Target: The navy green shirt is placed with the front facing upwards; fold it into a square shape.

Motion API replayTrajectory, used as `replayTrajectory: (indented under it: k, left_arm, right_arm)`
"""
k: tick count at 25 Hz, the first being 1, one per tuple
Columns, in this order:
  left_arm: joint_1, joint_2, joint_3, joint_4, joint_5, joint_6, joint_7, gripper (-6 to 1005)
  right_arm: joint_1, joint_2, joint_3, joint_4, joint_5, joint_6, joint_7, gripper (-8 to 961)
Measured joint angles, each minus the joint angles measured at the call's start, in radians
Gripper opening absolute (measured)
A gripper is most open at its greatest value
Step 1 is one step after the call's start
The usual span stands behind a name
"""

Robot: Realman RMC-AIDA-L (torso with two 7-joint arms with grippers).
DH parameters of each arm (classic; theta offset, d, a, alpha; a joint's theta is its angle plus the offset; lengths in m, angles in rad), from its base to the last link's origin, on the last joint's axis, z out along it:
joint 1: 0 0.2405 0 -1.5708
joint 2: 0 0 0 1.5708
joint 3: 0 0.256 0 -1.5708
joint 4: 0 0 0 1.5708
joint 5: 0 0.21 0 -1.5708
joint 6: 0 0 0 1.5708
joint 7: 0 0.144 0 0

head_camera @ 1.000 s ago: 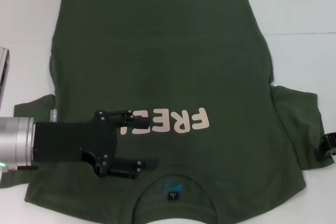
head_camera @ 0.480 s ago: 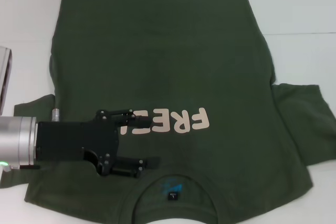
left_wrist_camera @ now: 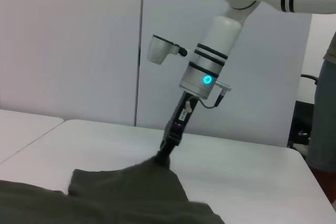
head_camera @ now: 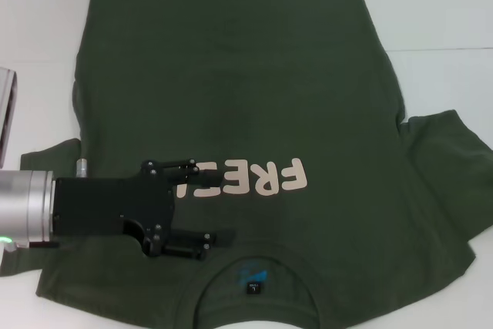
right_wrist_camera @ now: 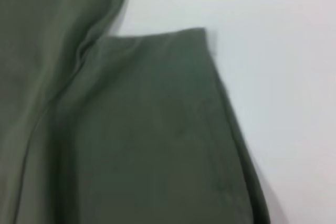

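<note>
- Left pincer (head_camera: 209, 209) sat over the shirt's chest, near the left end of the lettering. Fingers apart, one by the letters and one nearer the collar. Nothing between them; whether they touched the cloth could not be told.
- The navy green shirt (head_camera: 246, 98) lay flat, front up, on the white surface (head_camera: 439, 21), collar at the near edge, hem at the far edge. Pink "FREE" lettering (head_camera: 250, 178) ran across the chest, upside down in the head view.
- Black neck label (head_camera: 253, 288) showed inside the collar.
- Right sleeve (head_camera: 447, 167) was spread out, its edge lifted off the surface.
- Right pincer (left_wrist_camera: 165, 153) was out of the head view. In the left wrist view its tip came down together onto the sleeve's edge, cloth tented up at it.
</note>
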Motion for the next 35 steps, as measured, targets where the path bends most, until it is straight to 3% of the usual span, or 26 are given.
replayTrajectory:
  k: [13, 26, 35]
  left_arm:
    - [0.003, -0.005, -0.004, 0.0, -0.004, -0.005, -0.002, 859]
    - [-0.003, -0.011, -0.005, 0.0, -0.004, -0.014, -0.004, 860]
    - [-0.002, -0.011, -0.008, 0.0, -0.004, -0.014, -0.005, 860]
  right_arm:
    - [0.005, -0.004, -0.011, -0.01, -0.002, 0.079, -0.008, 14]
    - [0.084, 0.055, -0.029, -0.168, 0.053, -0.047, -0.034, 28]
    - [0.16, 0.113, -0.226, -0.169, 0.105, -0.068, -0.009, 51]
